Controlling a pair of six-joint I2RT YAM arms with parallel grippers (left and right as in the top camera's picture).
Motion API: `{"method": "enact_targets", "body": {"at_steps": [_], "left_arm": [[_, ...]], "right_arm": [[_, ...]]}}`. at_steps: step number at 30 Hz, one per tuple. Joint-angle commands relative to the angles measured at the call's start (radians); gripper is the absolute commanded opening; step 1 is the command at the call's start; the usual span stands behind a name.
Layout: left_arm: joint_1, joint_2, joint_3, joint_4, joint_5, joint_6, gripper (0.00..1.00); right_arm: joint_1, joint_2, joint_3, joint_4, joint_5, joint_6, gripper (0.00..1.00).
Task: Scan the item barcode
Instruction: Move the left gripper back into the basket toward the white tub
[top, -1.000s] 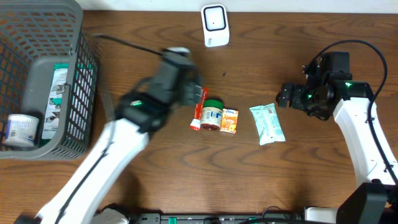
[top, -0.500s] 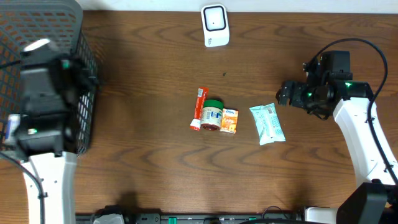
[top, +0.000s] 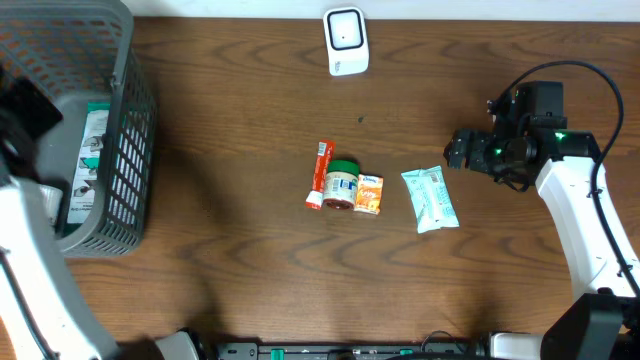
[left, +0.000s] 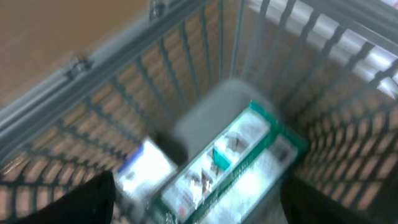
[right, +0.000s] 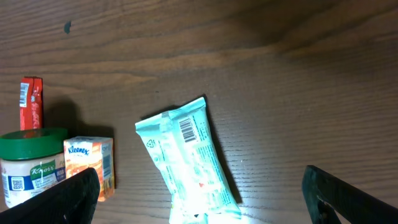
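Two sets of jaws are hanging spread and empty: our left gripper (left: 211, 205) over the basket (top: 135, 150) far left of the Knorr jar (right: 28, 171), our right gripper (right: 205, 199) over the teal packet (right: 193, 162) right of it. We are judging that gripping the packet's edges keeps its upturned barcode (right: 188, 129) clear for the scanner (top: 345, 40). A Kleenex pack (right: 90, 168) is sitting just beside the jar.

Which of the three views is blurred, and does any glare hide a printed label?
Left wrist view: blurred throughout; the basket bars and the green-and-white box inside are smeared, print unreadable. Right wrist view: sharp; the barcode on the pale green packet shows clearly, but glare whitens the packet's lower end. Overhead view: sharp, except the left arm smeared at the edge.
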Motion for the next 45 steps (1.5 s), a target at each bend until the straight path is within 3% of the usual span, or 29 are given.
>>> {"method": "enact_targets", "body": {"at_steps": [1,5,8,19,26,30,45], "left_arm": [[0.003,0.187,0.323,-0.197,-0.005,0.072,0.80],[0.003,0.333,0.465,-0.346,-0.063,0.113,0.80],[0.007,0.391,0.452,-0.387,-0.138,0.127,0.82],[0.098,0.554,0.396,-0.552,-0.139,0.158,0.83],[0.174,0.558,0.303,-0.503,-0.114,0.161,0.84],[0.208,0.558,0.243,-0.440,-0.030,0.209,0.84],[0.217,0.572,0.185,-0.323,0.035,0.270,0.84]], "right_arm": [[-0.002,-0.005,0.007,0.000,0.001,-0.013,0.99],[-0.002,-0.005,0.007,0.000,0.001,-0.013,0.99],[-0.002,-0.005,0.008,0.000,0.001,-0.012,0.99],[-0.002,-0.005,0.007,0.003,0.001,-0.012,0.99],[-0.002,-0.005,0.008,0.007,0.001,-0.012,0.99],[-0.002,-0.005,0.008,0.011,0.000,-0.012,0.99],[-0.002,-0.005,0.007,0.011,0.000,-0.012,0.99]]}}
